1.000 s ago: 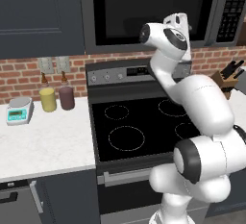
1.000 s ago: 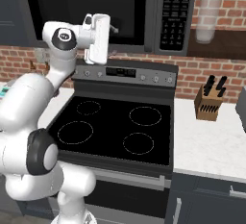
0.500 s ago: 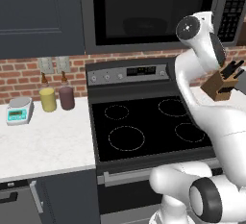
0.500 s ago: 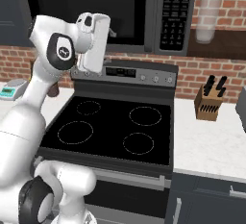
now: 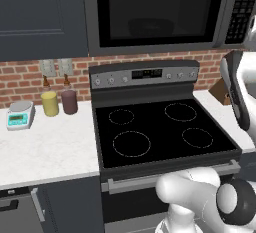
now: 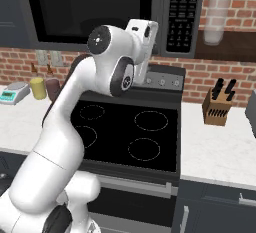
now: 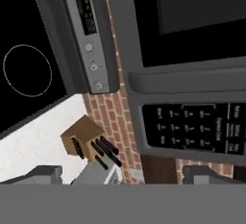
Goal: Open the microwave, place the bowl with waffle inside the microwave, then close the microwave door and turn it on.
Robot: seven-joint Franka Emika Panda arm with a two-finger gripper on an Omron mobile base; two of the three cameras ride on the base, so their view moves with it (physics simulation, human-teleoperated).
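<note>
The microwave (image 5: 160, 14) hangs above the stove, and the microwave door (image 6: 90, 7) with its black glass is closed. Its black keypad (image 6: 182, 12) sits at the right end. My white hand (image 6: 142, 39) hovers just in front of the microwave's lower right, near the seam between door and keypad. In the rolled hand view my gripper (image 7: 125, 175) is open with nothing between the two dark fingertips (image 7: 45, 174); beyond them lie the keypad (image 7: 192, 131) and the door glass (image 7: 192, 6). The bowl with waffle is out of view.
A black-topped stove (image 5: 155, 132) with a control panel (image 5: 145, 74) stands below the microwave. A knife block (image 6: 218, 108) rests on the right counter. A scale (image 5: 20, 114) and two jars (image 5: 60, 102) are on the left counter.
The arm has swung to the right across the microwave's front, carrying the hand from just right of the door's middle to its right end. The jaws have stayed open.
</note>
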